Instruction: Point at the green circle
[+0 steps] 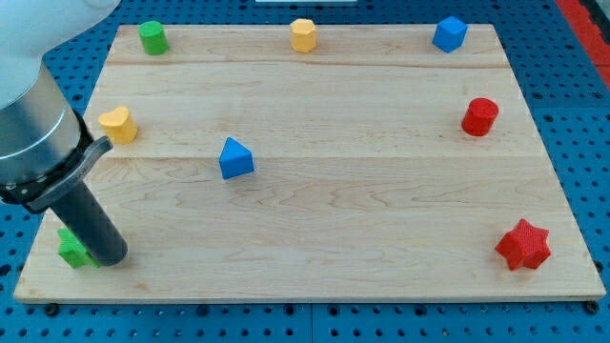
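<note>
A: Eight blocks sit on the desk (315, 219); the one I want is the green circle (152, 37), at the far left corner, upright and well apart from everything else.

B: And your tip?

A: my tip (111, 255) is at the near left corner, just beside or touching the green block (72, 249) there; its shape is half hidden behind the rod, so I cannot name it; as for a gripper, none is fitted, only the bare rod, so there is nothing released or clenched to report.

B: What could go wrong?

A: Two greens share the left side; stopping here would mean pointing at the wrong one; the near one is so close that any sideways start may shove it off the desk edge.

B: And on the way?

A: The yellow heart (118, 124) lies near the left edge, between me and the target; a straight run far along that edge would likely knock it; the blue triangle (234, 158) is further right and probably safe; arriving too fast, I could push the circle off the far corner rather than point at it.
</note>
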You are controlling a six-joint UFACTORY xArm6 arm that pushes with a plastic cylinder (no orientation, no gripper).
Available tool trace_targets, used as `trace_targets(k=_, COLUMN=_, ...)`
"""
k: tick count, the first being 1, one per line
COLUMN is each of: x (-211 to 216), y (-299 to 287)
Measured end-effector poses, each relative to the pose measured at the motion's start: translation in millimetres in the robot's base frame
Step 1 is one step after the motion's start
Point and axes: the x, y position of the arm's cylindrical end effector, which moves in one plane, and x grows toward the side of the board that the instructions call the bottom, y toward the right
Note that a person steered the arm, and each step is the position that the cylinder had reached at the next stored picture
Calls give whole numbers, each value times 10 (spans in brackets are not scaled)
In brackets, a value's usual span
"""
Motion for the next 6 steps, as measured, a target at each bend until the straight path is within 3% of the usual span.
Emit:
trace_targets(k=1, x=-12, y=2)
trace_targets(k=4, x=-2171, y=623)
trace_targets(k=5, x=-2632, y=515)
trace_targets(k=6, x=-2757, y=12)
